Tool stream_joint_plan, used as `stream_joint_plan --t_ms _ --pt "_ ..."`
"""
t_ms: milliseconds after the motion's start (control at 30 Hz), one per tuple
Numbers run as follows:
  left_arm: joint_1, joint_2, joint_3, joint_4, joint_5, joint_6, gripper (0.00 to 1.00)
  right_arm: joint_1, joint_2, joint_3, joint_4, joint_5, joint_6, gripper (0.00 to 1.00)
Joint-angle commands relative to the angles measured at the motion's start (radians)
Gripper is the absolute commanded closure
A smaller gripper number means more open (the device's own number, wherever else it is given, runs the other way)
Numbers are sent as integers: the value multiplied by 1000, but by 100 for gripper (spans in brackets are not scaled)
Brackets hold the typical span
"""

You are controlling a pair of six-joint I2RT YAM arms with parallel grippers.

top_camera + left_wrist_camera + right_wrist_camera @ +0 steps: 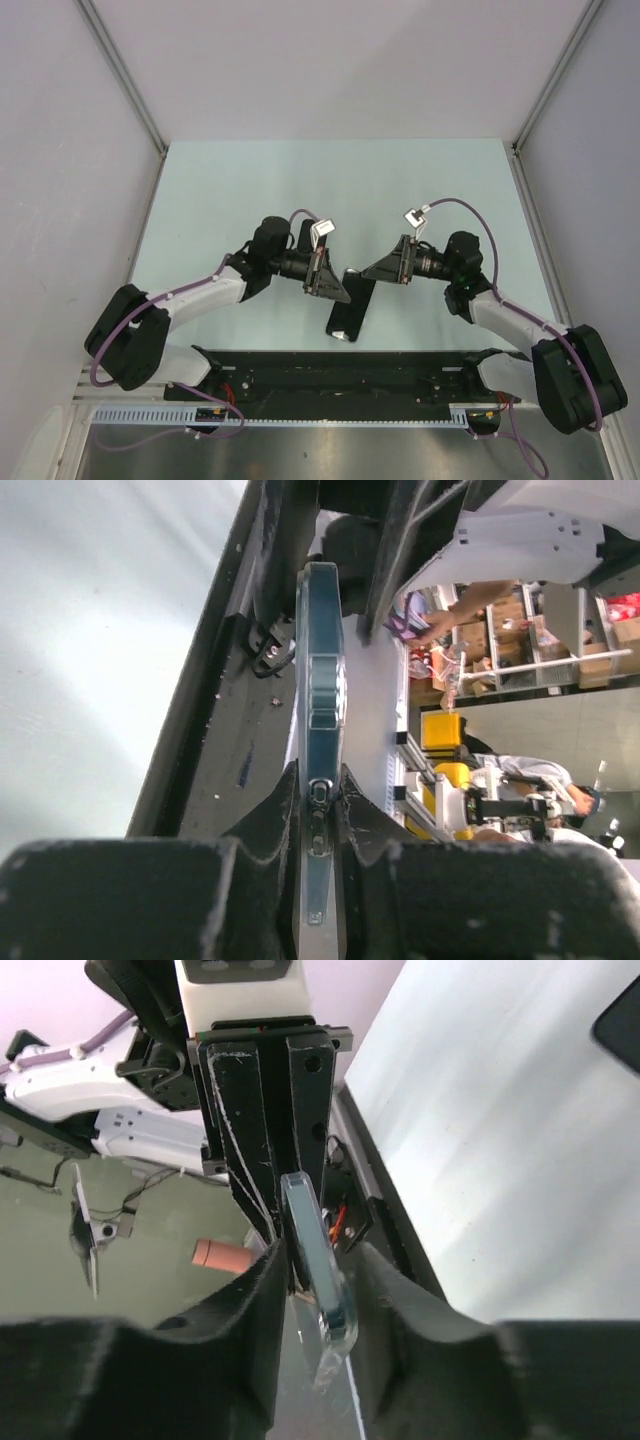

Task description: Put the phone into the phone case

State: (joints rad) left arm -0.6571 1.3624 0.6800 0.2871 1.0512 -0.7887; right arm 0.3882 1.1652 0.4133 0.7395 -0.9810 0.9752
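Left arm (pixel 200 295): white link shells, black joint housings, bulky black shoulder (pixel 125 345). A purple cable (pixel 98 372) loops along it and ends in a white plug (pixel 322 229).
Right arm (pixel 505 318): same white-and-black build. A second purple cable (pixel 478 212) ends in a second white plug (pixel 411 215). Small green light (pixel 462 293) at one joint.
Left gripper (pixel 318 780): black body, white cap (pixel 245 995), round screw hole (pixel 312 1063), scuffed black fingers (pixel 120 900).
Right gripper (pixel 320 1255): matching black fingers (pixel 130 1380) with pale scratches along the edges.
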Motion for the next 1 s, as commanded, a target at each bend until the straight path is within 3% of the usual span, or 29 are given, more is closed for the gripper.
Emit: stream_joint_plan --t_ms 0,67,100,133,300,433,467,600,767,967 --pt "62 -6 128 -214 -78 124 100 -80 -133 44 -141 67 -26 38" --pt "100 15 183 -355 -120 225 100 -107 -249 45 -271 93 -78 17" --pt "138 24 228 -440 -138 245 100 -112 -283 51 -319 105 -107 1" --pt "157 32 246 -471 -145 262 100 -120 -320 55 -410 135 -131 0" --pt "293 52 343 -607 -279 334 100 -132 -409 59 -548 166 -202 0" --pt "417 104 472 -796 -636 411 100 -135 -400 59 -583 162 -217 0" --pt "447 119 489 -807 -649 417 100 -140 -398 59 -582 159 -220 0" --pt "600 254 635 -851 -560 480 100 -152 -391 58 -600 156 -233 0" --pt "620 476 785 -973 -525 624 100 -169 -389 59 -621 137 -234 0" --pt "620 639 845 -977 -386 648 100 -186 -404 59 -623 139 -237 0"
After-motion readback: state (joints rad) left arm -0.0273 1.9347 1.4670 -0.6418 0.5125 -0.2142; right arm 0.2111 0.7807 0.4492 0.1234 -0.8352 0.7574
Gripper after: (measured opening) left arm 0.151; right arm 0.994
